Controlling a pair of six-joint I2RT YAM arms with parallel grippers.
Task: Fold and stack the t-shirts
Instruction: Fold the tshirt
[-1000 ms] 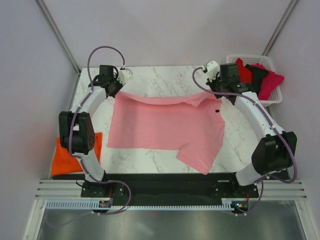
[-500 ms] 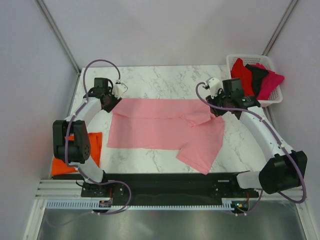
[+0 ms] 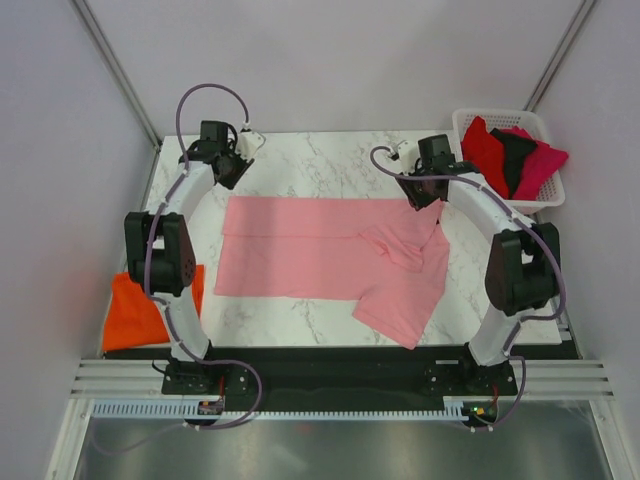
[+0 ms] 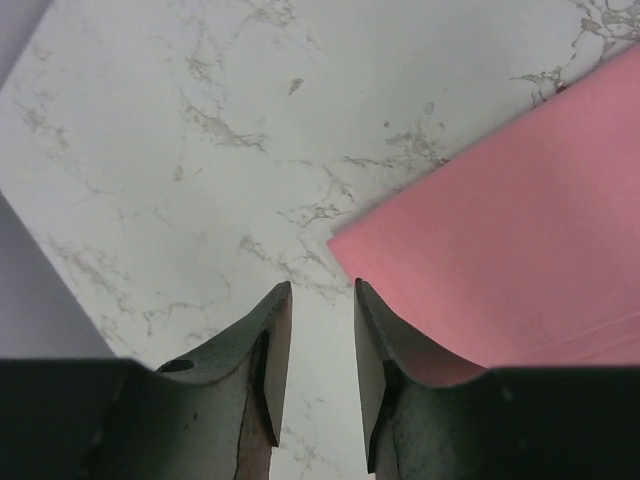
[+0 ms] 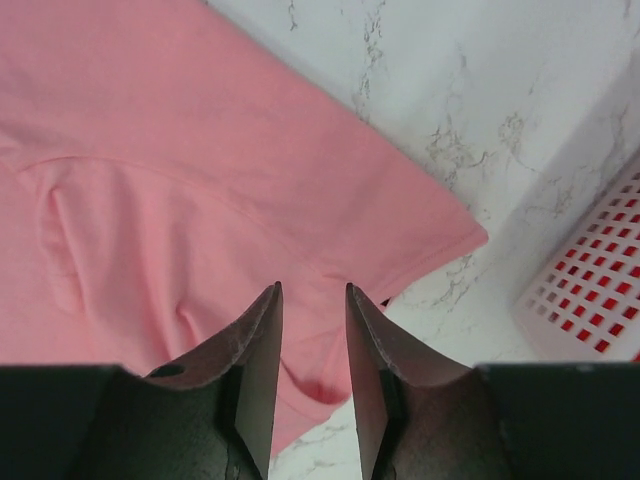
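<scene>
Starting at the bottom of the top view, the two arm bases sat on the black rail. Just above them, at the lower left, the bright orange t-shirt (image 3: 140,312) lay folded flat at the left edge of the marble table (image 3: 330,160), partly behind the left arm.

The light pink t-shirt (image 3: 310,255) lay spread across the middle of the table. Its upper edge ran straight from left to right, one sleeve stuck out toward the lower right, and the cloth was wrinkled right of centre.

The left gripper (image 3: 230,172) was above the shirt's upper left corner. In the left wrist view, this claw (image 4: 322,290) stood over bare marble. Its fingers were a narrow gap apart with nothing between them, and the pink corner lay just ahead of the fingertips.

The right gripper (image 3: 422,195) was at the shirt's upper right corner. In the right wrist view, this claw (image 5: 313,290) was likewise parted by a narrow gap and held nothing. Pink cloth showed below and between the fingers, and a hemmed edge ended in the right of the frame.

In the upper right corner of the top view, the white basket (image 3: 462,118) held the red t-shirt (image 3: 488,145), the black t-shirt (image 3: 515,155) and the magenta t-shirt (image 3: 542,160), which hung over its rim. A corner of the basket also showed at the right edge of the right wrist view.
</scene>
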